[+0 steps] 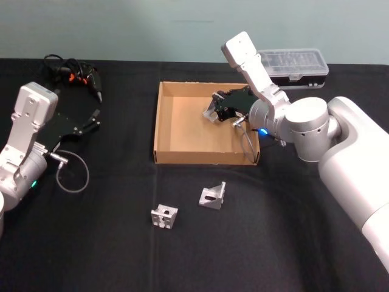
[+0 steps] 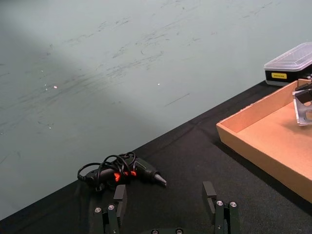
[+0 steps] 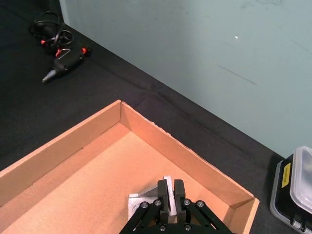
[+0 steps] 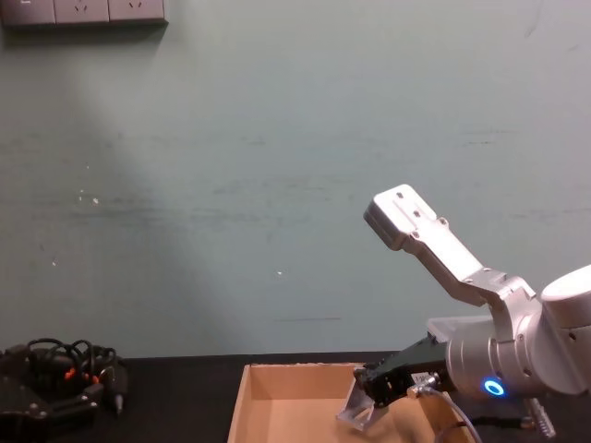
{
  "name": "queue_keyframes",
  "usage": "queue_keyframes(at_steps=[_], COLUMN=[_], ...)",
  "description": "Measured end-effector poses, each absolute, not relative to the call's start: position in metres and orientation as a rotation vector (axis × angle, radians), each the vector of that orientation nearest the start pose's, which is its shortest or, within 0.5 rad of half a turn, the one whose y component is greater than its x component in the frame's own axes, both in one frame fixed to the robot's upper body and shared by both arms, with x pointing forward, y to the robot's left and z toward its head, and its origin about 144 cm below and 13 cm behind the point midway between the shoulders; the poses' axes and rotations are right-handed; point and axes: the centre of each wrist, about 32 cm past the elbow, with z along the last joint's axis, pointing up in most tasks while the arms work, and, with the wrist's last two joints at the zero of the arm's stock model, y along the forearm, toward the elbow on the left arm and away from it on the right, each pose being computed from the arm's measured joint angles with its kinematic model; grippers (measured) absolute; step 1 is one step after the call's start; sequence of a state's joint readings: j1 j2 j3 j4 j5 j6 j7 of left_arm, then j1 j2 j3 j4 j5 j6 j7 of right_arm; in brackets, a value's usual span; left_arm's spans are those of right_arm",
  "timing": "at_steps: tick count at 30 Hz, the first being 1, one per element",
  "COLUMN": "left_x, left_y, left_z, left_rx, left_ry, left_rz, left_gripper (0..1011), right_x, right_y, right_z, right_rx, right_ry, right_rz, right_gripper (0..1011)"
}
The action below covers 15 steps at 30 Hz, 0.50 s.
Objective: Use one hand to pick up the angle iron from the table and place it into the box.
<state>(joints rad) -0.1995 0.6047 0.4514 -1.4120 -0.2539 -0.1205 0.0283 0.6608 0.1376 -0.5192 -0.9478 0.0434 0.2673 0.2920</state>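
Observation:
My right gripper (image 1: 220, 111) is shut on a silver angle iron (image 1: 211, 113) and holds it above the floor of the tan cardboard box (image 1: 159, 125), in its back right part. In the right wrist view the fingers (image 3: 179, 191) pinch the upright flange of the angle iron (image 3: 144, 202) over the box floor (image 3: 92, 180). From the chest view the angle iron (image 4: 356, 412) hangs tilted from the gripper (image 4: 371, 391), low between the box walls (image 4: 242, 406). A second angle iron (image 1: 212, 196) lies on the black table (image 1: 273, 243) in front of the box. My left gripper (image 1: 92, 119) rests open at the left.
A small silver corner block (image 1: 164, 216) lies near the second angle iron. A clear-lidded plastic case (image 1: 295, 62) stands behind the box at the right. A black hot glue gun with coiled cable (image 1: 74, 70) lies at the back left, just beyond the left gripper (image 2: 165, 195).

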Motion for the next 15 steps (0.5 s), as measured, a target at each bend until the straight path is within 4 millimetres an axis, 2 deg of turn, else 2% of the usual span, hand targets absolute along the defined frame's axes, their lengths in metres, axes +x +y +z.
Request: queue_keyframes(at_steps=[7, 13, 15], left_x=[0.4886, 0.4886, 0.4886], left_y=[0.3096, 0.3097, 0.3097], left_z=[1.1398, 1.1398, 1.1398], left_rx=[0.304, 0.304, 0.304], left_ry=[-0.285, -0.285, -0.285], left_rz=[1.248, 1.248, 1.248], left_gripper=[1011, 1011, 1011], right_x=[0.6158, 0.6156, 0.6155], right_y=[-0.1655, -0.1655, -0.1655], right_z=[1.1871, 1.1875, 1.1876], right_rx=[-0.515, -0.514, -0.514], right_ry=[-0.037, -0.040, -0.040], right_rz=[-0.969, -0.968, -0.968], right_gripper=[90, 224, 299])
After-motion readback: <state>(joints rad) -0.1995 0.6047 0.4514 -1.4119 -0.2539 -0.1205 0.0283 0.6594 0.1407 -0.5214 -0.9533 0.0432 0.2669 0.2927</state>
